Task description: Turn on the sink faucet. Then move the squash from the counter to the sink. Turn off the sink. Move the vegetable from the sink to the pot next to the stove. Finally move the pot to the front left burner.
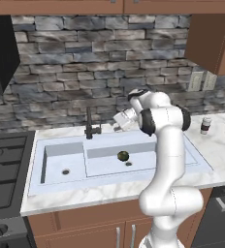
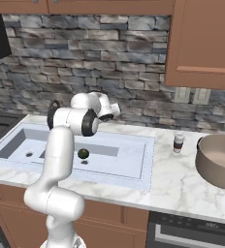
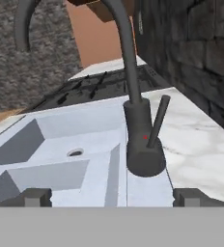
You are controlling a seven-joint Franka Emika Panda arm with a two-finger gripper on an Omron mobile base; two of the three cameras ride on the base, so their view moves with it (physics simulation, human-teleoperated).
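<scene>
The dark sink faucet (image 3: 139, 137) stands close ahead in the hand view, its slim lever (image 3: 158, 120) leaning up on the right of the post. My gripper (image 3: 112, 198) is open, its two tips wide apart just short of the faucet base, holding nothing. From the left base view the hand (image 1: 118, 120) hangs right of the faucet (image 1: 90, 127) over the counter's back strip. The dark green squash (image 1: 123, 155) lies in the large bowl of the sink (image 1: 37, 167); it also shows as a squash (image 2: 83, 153) beside my arm. The pot (image 2: 221, 160) sits far right on the counter.
A small jar (image 2: 178, 142) stands on the marble counter (image 2: 172, 189) between sink and pot. The black stove (image 1: 3, 164) lies left of the sink. A stone wall backs the counter, and wooden cabinets hang above, one low at the right (image 2: 201, 43).
</scene>
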